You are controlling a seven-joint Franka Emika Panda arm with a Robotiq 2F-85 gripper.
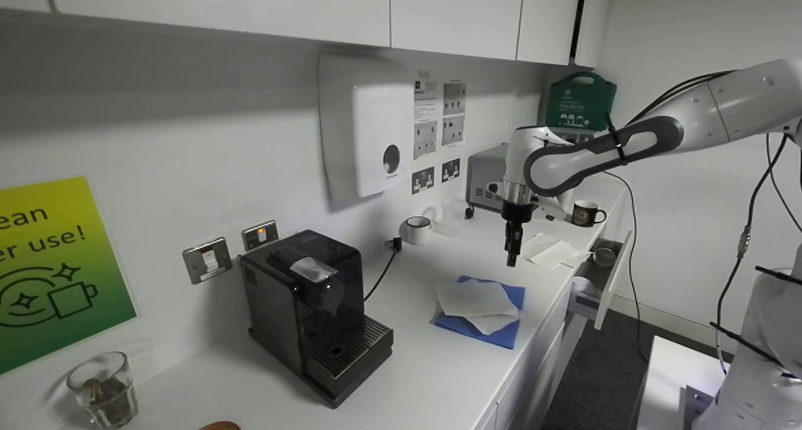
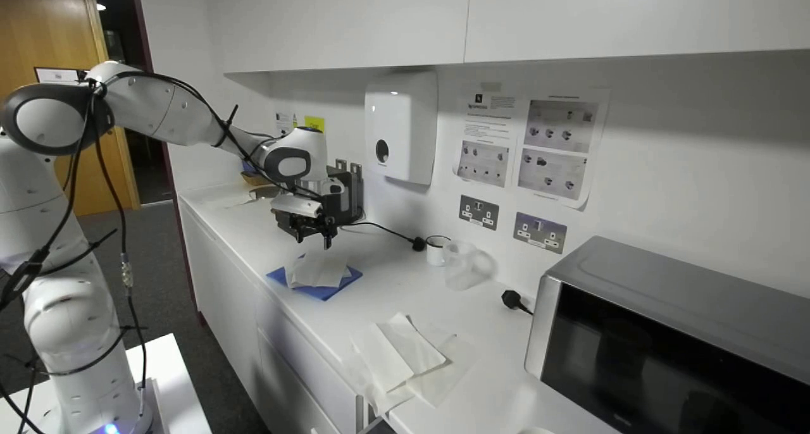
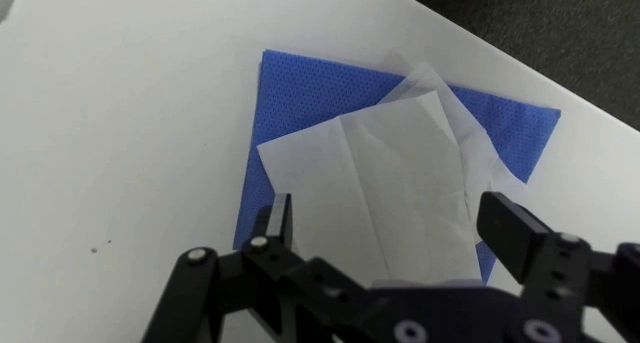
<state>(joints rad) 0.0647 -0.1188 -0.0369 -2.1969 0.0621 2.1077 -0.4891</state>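
The tool (image 3: 387, 213) hangs above the tabletop (image 3: 125, 143) with its jaws spread wide, over creased white paper sheets (image 3: 400, 183). The sheets lie on a blue cloth (image 3: 315, 85) near the tabletop's edge, blue corners showing around them; in an exterior view, a black coffee machine (image 1: 307, 311) stands nearby.

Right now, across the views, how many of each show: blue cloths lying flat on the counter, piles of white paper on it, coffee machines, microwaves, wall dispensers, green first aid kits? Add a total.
Blue cloth: 1
Piles of white paper: 2
Coffee machine: 1
Microwave: 1
Wall dispenser: 1
Green first aid kit: 1
Total: 7
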